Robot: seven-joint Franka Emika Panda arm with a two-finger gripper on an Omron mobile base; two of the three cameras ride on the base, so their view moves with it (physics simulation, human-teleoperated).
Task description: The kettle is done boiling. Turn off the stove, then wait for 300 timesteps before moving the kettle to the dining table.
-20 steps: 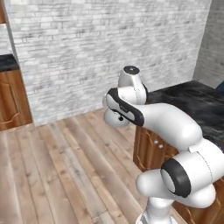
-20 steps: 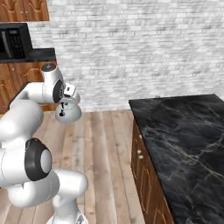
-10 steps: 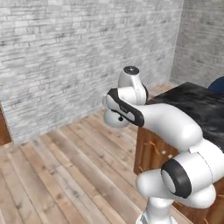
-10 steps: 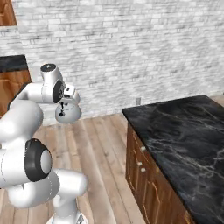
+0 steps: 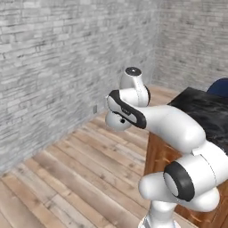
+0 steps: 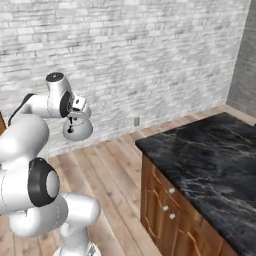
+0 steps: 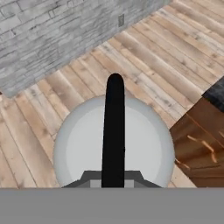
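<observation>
Small silvery-white domed kettle (image 7: pixel 113 148) carried by thin black arched handle (image 7: pixel 114 131), jaws clenched on it, above wooden floor (image 5: pixel 67 178). Black white-veined marble counter (image 6: pixel 210 165) nearby (kettle could be knocked against edge if lowered early).

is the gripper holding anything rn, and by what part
Yes: the gripper is shut on the small silvery-white domed kettle, holding it by its thin black arched handle.

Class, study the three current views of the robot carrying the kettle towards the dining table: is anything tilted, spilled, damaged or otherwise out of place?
Nothing stands out. The kettle hangs level below the gripper, which is shut on its black handle, over bare wooden floor. No spill shows. The dining table looks intact, its marble top bare where visible.
</observation>
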